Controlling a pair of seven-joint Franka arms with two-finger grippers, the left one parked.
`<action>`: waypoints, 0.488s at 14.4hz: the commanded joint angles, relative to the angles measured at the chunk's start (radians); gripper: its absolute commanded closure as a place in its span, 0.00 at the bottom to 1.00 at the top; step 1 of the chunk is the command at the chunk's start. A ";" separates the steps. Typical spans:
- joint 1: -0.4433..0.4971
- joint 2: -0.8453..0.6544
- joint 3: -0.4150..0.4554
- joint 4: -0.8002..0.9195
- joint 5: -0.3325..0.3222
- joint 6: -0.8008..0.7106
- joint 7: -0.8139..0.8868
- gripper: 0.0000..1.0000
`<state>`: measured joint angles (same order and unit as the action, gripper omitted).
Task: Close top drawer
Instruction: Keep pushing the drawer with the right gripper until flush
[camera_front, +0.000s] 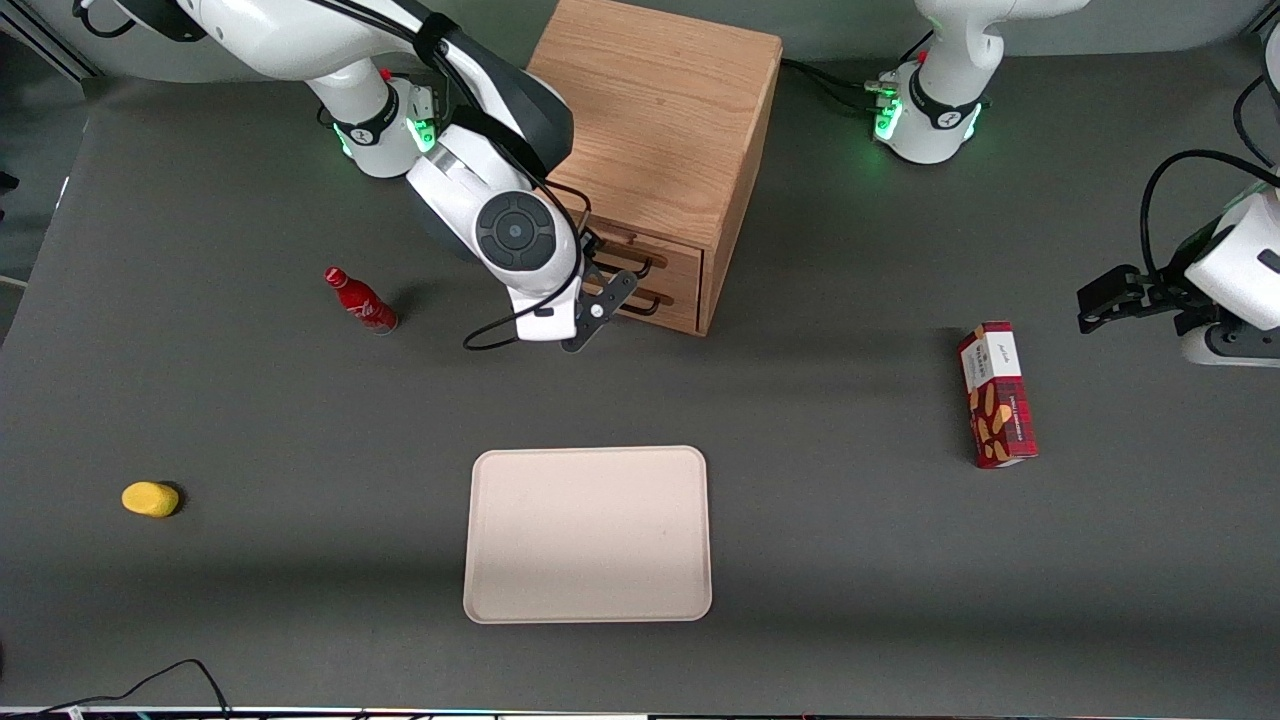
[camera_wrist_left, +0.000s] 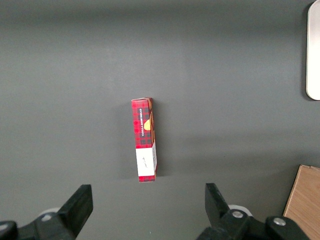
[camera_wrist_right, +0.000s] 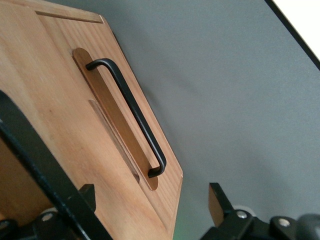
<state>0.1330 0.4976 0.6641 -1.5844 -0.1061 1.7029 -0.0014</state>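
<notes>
Right arm's black two-finger gripper (camera_front: 603, 312) sits in front of light-oak wooden cabinet (camera_front: 665, 120), fingers apart, holding nothing. Upper light-oak top drawer (camera_front: 655, 262) looks nearly flush — push squarely on front beside black wire handle (camera_wrist_right: 131, 111), straight inward, avoiding lower drawer.

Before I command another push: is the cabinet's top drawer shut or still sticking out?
Cannot tell. The hand, fingers open, hovers before the light-oak cabinet's drawer fronts, and the arm hides part of the top drawer.
</notes>
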 joint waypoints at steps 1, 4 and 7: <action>-0.001 0.004 0.034 -0.051 -0.030 0.043 0.069 0.00; -0.003 0.006 0.034 -0.017 -0.029 0.031 0.069 0.00; -0.013 0.006 0.043 0.000 -0.020 0.021 0.058 0.00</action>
<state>0.1297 0.4977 0.6736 -1.5839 -0.1187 1.7043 0.0040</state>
